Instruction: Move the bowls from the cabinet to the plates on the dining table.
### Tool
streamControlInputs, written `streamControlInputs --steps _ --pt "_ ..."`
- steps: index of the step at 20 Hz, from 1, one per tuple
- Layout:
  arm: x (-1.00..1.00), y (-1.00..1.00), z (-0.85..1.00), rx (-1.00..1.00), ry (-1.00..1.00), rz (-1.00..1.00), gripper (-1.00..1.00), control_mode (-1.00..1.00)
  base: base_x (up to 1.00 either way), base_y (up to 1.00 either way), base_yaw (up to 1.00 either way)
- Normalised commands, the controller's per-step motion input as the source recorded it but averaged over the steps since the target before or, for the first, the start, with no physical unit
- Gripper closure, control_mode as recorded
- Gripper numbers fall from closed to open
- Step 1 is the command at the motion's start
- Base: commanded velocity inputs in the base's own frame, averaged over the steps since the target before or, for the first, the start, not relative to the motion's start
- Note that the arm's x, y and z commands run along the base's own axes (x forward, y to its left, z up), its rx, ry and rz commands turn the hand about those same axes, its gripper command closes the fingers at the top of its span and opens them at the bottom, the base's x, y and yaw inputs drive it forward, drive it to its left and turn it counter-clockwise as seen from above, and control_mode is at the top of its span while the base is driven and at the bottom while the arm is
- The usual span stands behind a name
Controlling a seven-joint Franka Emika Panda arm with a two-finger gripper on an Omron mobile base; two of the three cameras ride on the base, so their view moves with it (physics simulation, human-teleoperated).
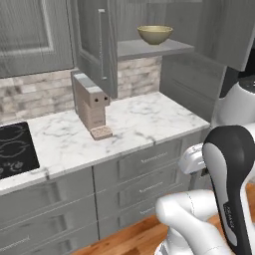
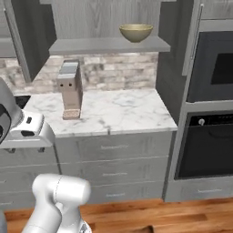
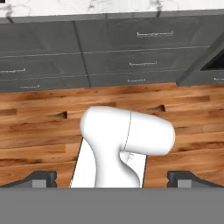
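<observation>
The arm is folded low, its hand [image 3: 112, 179] aimed down at the wood floor [image 3: 39, 131] — fingers spread wide, holding nothing. The pale bowl [image 1: 155, 34] sits on the open cabinet's shelf [image 1: 149, 49] — above the worktop [image 1: 124, 124].

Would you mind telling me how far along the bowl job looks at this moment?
Done: the cabinet stands open, and one pale yellow-olive bowl sits on its shelf. No second bowl is visible there; where it is cannot be told. In hand: nothing; the gripper is open and empty, aimed down at the wood floor before the drawers. Left: lifting this bowl out and carrying it to a plate.
</observation>
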Motion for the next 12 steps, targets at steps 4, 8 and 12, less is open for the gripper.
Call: streamControlInputs --steps 4,8,12 --pt "0.00 0.00 0.00 0.00 0.00 0.00 -1.00 1.00 0.38 -0.44 0.10" --pt "0.00 0.00 0.00 0.00 0.00 0.00 -1.00 1.00 0.37 -0.63 0.01" --pt "0.00 0.00 0.00 0.00 0.00 0.00 -1.00 1.00 0.39 -0.43 0.02"
